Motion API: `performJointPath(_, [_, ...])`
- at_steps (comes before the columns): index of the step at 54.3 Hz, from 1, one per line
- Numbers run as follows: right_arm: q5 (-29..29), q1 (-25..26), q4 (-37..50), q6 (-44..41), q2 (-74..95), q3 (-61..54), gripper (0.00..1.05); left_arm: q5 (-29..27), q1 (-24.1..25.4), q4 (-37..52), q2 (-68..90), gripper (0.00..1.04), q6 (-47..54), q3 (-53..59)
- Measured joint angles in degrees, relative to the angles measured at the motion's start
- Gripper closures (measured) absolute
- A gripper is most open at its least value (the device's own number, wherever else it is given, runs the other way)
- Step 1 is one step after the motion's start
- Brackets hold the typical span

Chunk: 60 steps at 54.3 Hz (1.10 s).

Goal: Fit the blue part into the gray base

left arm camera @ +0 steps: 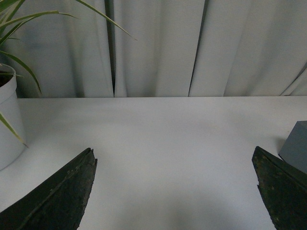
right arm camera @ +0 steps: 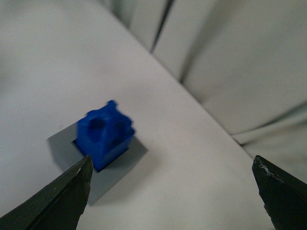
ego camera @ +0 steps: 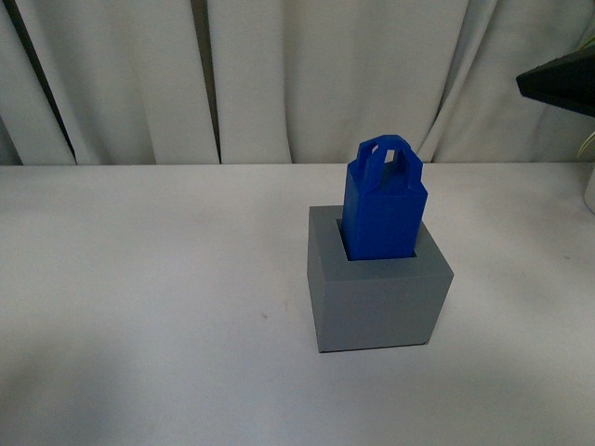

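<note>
The blue part (ego camera: 383, 206) stands upright in the square recess of the gray base (ego camera: 376, 295) on the white table, its looped tabs on top. The right wrist view shows both from above, the blue part (right arm camera: 104, 134) in the gray base (right arm camera: 111, 168), blurred. My right gripper (right arm camera: 172, 191) is open and empty, high above the table and apart from the block; a dark part of it (ego camera: 558, 84) shows at the upper right of the front view. My left gripper (left arm camera: 175, 187) is open and empty over bare table. A corner of the gray base (left arm camera: 295, 146) shows at that view's edge.
A white pot with a green plant (left arm camera: 7, 120) stands on the table in the left wrist view. White curtains (ego camera: 279, 74) hang behind the table's far edge. A white object's edge (ego camera: 589, 190) shows at the far right.
</note>
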<state>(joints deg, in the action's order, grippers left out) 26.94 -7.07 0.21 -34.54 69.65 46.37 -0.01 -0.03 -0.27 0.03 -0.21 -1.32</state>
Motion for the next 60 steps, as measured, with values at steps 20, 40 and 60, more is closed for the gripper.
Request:
performJointPath(20, [-20.9, -2.4, 23.1, 17.4, -2.5, -10.7, 0.20, 0.0, 0.0, 0.0, 0.0, 0.06, 0.0, 0.0])
performJointPath(40, [-32.6, 1.3, 38.5, 33.4, -14.5, -30.7, 0.88, 0.0, 0.0, 0.0, 0.0, 0.06, 0.0, 0.0])
performJointPath(60, [-27.3, 6.9, 36.5, 33.9, -24.9, -38.7, 1.03, 0.0, 0.0, 0.0, 0.0, 0.06, 0.0, 0.0])
